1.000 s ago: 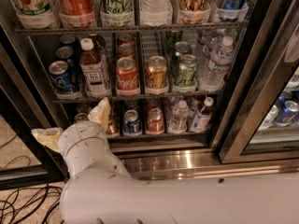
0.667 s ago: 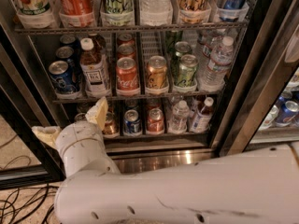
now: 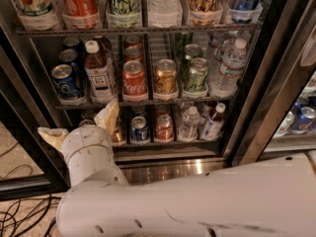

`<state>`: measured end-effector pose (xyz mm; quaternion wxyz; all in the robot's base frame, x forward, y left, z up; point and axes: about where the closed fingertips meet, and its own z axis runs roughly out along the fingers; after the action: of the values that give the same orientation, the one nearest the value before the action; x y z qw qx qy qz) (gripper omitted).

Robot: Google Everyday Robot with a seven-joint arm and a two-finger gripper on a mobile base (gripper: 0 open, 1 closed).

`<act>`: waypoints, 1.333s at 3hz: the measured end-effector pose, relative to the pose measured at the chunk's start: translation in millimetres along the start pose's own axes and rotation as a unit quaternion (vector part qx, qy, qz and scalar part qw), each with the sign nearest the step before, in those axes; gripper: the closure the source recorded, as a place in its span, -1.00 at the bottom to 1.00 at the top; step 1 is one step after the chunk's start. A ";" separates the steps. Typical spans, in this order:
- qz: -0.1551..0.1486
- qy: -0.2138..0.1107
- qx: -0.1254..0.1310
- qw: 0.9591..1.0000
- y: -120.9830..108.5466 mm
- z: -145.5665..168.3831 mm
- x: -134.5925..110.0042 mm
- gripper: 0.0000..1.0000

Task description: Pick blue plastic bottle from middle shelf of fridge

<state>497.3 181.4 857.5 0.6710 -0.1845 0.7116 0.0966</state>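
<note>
The blue plastic bottle [image 3: 98,75] stands upright on the middle shelf [image 3: 148,102] of the fridge [image 3: 276,83]. It holds dark drink and has a white cap and a white label. It is second from the left, between a blue can [image 3: 65,83] and a red can [image 3: 134,79]. My gripper [image 3: 79,127] is below and slightly left of the bottle, in front of the bottom shelf. Its cream fingers [image 3: 107,115] are spread open and hold nothing. It does not touch the bottle.
A gold can [image 3: 165,76], green cans [image 3: 196,75] and a ribbed water bottle [image 3: 228,67] fill the rest of the middle shelf. Tall cans in clear cups [image 3: 81,6] stand above. Small cans and bottles [image 3: 189,124] line the bottom shelf. Cables [image 3: 24,216] lie on the floor at the left.
My white arm link has swung in across the bottom of the view. The gripper has stayed nearly in place, open, below the bottle.
</note>
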 end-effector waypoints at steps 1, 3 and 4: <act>0.001 -0.008 0.007 1.000 -1.7 0.5 -1.9 -1.00; 0.004 -0.044 0.043 0.998 -14.0 6.2 -6.8 -1.00; 0.002 -0.052 0.045 0.998 -12.7 9.0 -8.7 -1.00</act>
<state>510.9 174.4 866.9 0.7145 -0.1475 0.6797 0.0751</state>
